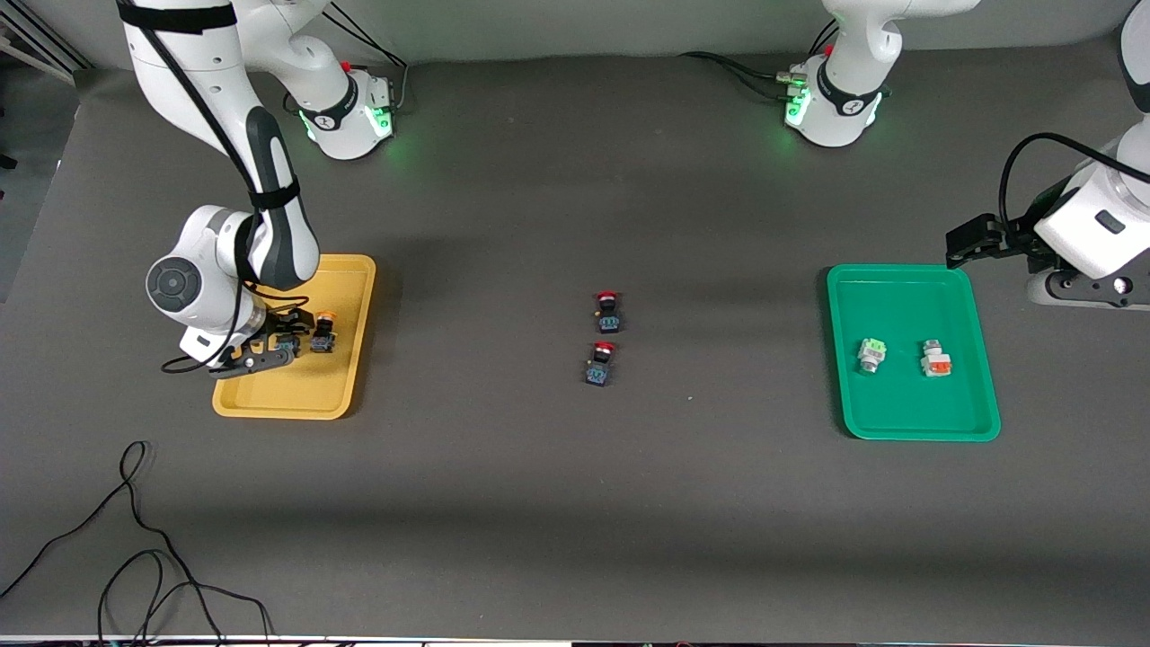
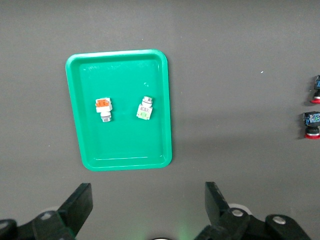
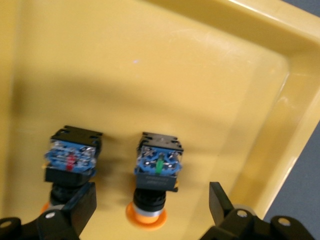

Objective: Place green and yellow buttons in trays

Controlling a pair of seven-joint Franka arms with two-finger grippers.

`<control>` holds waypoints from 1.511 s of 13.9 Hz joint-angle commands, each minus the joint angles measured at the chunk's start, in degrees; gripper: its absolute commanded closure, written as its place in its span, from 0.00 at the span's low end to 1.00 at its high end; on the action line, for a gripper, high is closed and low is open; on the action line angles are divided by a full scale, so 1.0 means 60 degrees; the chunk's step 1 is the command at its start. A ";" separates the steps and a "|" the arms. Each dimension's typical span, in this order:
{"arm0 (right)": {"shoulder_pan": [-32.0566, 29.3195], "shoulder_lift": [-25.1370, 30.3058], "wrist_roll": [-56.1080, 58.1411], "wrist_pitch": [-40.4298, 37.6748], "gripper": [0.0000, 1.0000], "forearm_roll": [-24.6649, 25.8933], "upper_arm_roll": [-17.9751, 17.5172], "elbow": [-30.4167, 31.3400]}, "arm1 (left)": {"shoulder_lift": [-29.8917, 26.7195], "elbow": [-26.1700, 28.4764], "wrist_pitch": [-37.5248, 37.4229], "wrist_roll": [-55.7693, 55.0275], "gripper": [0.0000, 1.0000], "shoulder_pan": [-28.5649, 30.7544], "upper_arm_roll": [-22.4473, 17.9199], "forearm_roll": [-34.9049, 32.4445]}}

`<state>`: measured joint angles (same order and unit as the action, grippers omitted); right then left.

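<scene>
Right gripper (image 1: 269, 352) spread, low inside yellow tray (image 1: 346, 377) beside two yellow buttons (image 3: 158, 165); left gripper (image 1: 975, 241) spread, waiting.

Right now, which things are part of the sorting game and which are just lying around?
In the game:
- yellow tray holding two yellow buttons, right gripper over it
- green tray holding the light-green button and orange-red button

Just lying around:
- two red buttons mid-table
- loose black cable

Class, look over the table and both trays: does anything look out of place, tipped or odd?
Nothing stands out. Two buttons lie in the yellow tray under the open right gripper; two lie in the green tray. Two red-capped buttons sit mid-table. The open left gripper waits.
</scene>
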<state>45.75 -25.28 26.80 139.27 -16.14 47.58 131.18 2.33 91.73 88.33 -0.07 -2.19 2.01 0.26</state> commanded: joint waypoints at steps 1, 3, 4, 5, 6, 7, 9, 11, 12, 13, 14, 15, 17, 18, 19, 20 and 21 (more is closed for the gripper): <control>0.0051 0.0813 0.0119 -0.1525 0.00 -0.0196 0.0345 -0.0765 | -0.0124 -0.0009 -0.0146 -0.0003 0.00 -0.0148 -0.0129 0.0015; 0.0110 0.0888 -0.0087 -0.3265 0.00 -0.0181 0.0609 -0.1993 | -0.0124 -0.0009 -0.0146 -0.0003 0.00 -0.0148 -0.0129 0.0015; 0.0110 0.0888 -0.0174 -0.4247 0.00 -0.0181 0.0813 -0.2652 | -0.0124 -0.0009 -0.0146 -0.0003 0.00 -0.0148 -0.0129 0.0030; 0.0110 0.0888 -0.0320 -0.4924 0.00 -0.0181 0.0931 -0.3151 | -0.0124 -0.0009 -0.0146 -0.0003 0.00 -0.0148 -0.0129 0.0030; 0.0124 0.0888 -0.0553 -0.5409 0.00 -0.0181 0.1005 -0.3620 | -0.0138 -0.0009 -0.0146 -0.0003 0.00 -0.0148 -0.0129 0.0030; 0.0110 0.0888 -0.0730 -0.5965 0.00 -0.0181 0.1035 -0.4133 | -0.0124 -0.0009 -0.0146 -0.0003 0.00 -0.0148 -0.0129 0.0030; 0.0124 0.0902 -0.1139 -0.7195 0.00 -0.0166 0.1298 -0.5217 | -0.0124 -0.0009 -0.0146 -0.0003 0.00 -0.0148 -0.0129 0.0030; 0.0110 0.0931 -0.1638 -0.8527 0.00 -0.0152 0.1502 -0.6635 | -0.0124 -0.0009 -0.0146 -0.0003 0.00 -0.0148 -0.0129 0.0030; 0.0124 0.0932 -0.1886 -0.9143 0.00 -0.0152 0.1736 -0.7440 | -0.0124 -0.0009 -0.0146 -0.0003 0.00 -0.0148 -0.0129 0.0030; 0.0124 0.0932 -0.2121 -0.9642 0.00 -0.0152 0.1869 -0.8101 | -0.0124 -0.0009 -0.0146 -0.0003 0.00 -0.0148 -0.0129 0.0030; 0.0095 0.0932 -0.2355 -1.0010 0.00 -0.0152 0.1957 -0.8688 | -0.0124 -0.0009 -0.0146 -0.0003 0.00 -0.0148 -0.0129 0.0030; 0.0110 0.0932 -0.2459 -1.0289 0.00 -0.0166 0.2132 -0.9100 | -0.0124 -0.0009 -0.0146 -0.0003 0.00 -0.0148 -0.0129 0.0030; 0.0066 0.0903 -0.2664 -1.0379 0.00 -0.0079 0.2134 -0.9702 | -0.0124 -0.0009 -0.0146 -0.0003 0.00 -0.0148 -0.0129 0.0030; -0.0007 0.0917 -0.2680 -1.0568 0.00 -0.0165 0.2192 -0.9806 | -0.0124 -0.0009 -0.0146 -0.0003 0.00 -0.0148 -0.0129 0.0030; -0.0007 0.0917 -0.2694 -1.0701 0.00 -0.0166 0.2236 -0.9923 | -0.0124 -0.0009 -0.0146 -0.0003 0.00 -0.0148 -0.0129 0.0030; -0.0022 0.0917 -0.2709 -1.0861 0.00 -0.0166 0.2352 -1.0055 | -0.0124 -0.0009 -0.0146 -0.0003 0.00 -0.0148 -0.0129 0.0030; -0.0022 0.0902 -0.2709 -1.1240 0.00 -0.0166 0.2571 -1.0215 | -0.0124 -0.0009 -0.0146 -0.0003 0.00 -0.0148 -0.0129 0.0030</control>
<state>46.06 -18.77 11.54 75.70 -16.41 60.87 72.87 2.33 91.72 88.33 -0.07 -2.19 1.97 0.26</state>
